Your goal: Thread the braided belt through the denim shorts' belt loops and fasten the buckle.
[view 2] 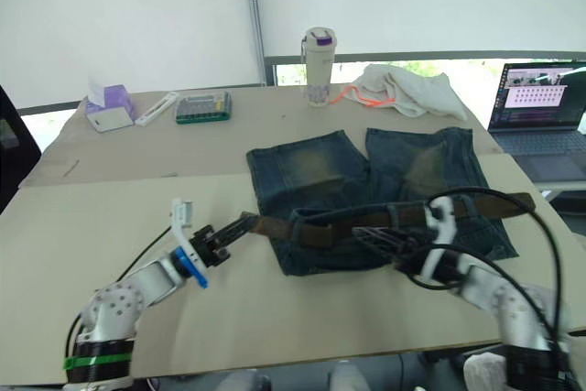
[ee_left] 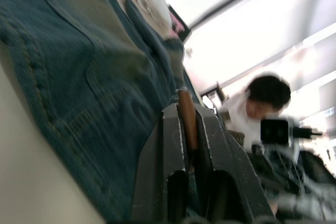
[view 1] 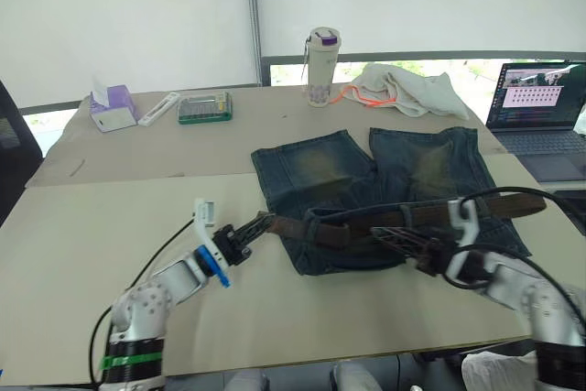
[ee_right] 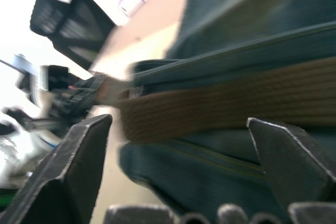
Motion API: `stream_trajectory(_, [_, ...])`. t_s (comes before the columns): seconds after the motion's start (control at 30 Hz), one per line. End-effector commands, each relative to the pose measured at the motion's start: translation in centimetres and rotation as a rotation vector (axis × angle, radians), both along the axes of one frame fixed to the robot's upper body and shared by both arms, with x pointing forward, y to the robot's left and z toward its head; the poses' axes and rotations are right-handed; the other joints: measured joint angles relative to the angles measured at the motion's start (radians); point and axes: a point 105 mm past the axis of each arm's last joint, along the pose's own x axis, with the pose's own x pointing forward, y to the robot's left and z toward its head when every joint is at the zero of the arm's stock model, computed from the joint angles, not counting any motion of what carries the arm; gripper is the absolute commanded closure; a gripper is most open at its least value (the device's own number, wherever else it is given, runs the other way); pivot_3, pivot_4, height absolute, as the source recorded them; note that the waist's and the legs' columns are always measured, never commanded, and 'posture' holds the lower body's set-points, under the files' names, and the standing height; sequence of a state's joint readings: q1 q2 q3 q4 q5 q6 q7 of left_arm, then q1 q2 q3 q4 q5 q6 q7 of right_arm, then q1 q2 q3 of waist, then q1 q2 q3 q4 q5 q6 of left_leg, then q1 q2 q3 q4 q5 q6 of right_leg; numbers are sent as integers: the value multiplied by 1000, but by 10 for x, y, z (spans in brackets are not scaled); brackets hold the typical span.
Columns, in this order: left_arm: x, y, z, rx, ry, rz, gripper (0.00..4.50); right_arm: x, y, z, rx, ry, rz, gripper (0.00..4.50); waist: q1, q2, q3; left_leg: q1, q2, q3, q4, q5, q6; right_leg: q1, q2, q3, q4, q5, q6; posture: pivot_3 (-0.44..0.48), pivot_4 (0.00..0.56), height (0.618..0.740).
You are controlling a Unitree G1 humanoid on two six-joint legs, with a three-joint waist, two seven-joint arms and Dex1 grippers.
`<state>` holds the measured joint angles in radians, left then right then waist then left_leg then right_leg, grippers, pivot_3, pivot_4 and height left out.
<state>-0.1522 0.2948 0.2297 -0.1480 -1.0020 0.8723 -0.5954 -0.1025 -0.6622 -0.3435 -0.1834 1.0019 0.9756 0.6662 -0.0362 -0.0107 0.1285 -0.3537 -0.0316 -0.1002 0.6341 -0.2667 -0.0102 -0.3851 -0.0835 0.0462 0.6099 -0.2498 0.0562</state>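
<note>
On the desk, centre right: denim shorts, laid flat, legs pointing toward the far edge, waistband nearest the robot. Faded tan patches on both legs.

Across the waistband: braided belt, dark brown, running side to side. Its right end reaches past the shorts' right edge and lies on the desk; its left end pokes out at the shorts' left edge. The strap passes under belt loops. Buckle not made out.

Left tool: at the shorts' left edge, fingers closed on the belt's left tip (the left wrist view shows the brown strap pinched between the two black fingers, denim just beside them).

Right tool: low over the waistband at the middle of the shorts, fingers spread wide, gripping nothing. In the right wrist view the belt runs across between the two parted fingers, with denim above and below the strap.

Far side of the desk, well apart from the shorts: tissue box, purple and white; green case; white bottle, upright; cream-white cloth with orange trim, crumpled.

Right edge: laptop, open, screen lit.
</note>
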Motion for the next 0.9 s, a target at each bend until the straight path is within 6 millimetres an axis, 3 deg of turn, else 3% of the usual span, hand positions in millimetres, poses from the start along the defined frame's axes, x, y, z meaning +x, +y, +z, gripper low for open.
stream_trajectory(0.03, [-6, 14, 27, 34, -193, 3, 4500, 3, -24, 15, -118, -142, -43, 27, 0, -1, 0, 0, 0, 0, 0, 0, 0, 0, 0, 0, 0, 0, 0, 0, 150, 740])
stream_trajectory(0.17, [-4, 21, 42, 206, -356, 6, 4500, 12, -61, 27, -246, -250, -153, 27, 7, 0, 1, 0, 1, 1, 0, 0, 0, 0, 1, 0, 0, 0, 0, 0, 150, 740])
stream_trajectory(0.3, [16, 32, 54, 350, -463, 81, 4500, 23, -91, 31, -373, -293, -243, 27, 22, 0, 1, 0, 0, 1, 0, 0, -1, 0, 0, 0, -1, 0, -1, 0, 150, 740])
stream_trajectory(0.43, [33, 42, 75, 417, -555, 174, 4500, 28, -123, 24, -514, -228, -299, 27, 29, 0, 1, 0, -1, 1, 0, 1, -2, 0, -1, 0, -1, 0, -1, 0, 150, 740])
stream_trajectory(0.57, [42, 57, 75, 457, -556, 257, 4500, 28, -156, 23, -566, -134, -398, 27, 25, 0, 1, -1, -1, 2, 0, 1, -2, 0, -2, 0, -1, 0, -1, 0, 150, 740])
stream_trajectory(0.9, [56, 83, 65, 561, -537, 406, 4500, 31, -175, -2, -585, 28, -453, 27, 21, 0, 1, 0, -1, 2, 0, 1, -2, 0, -2, 0, 0, 0, -1, 0, 150, 740])
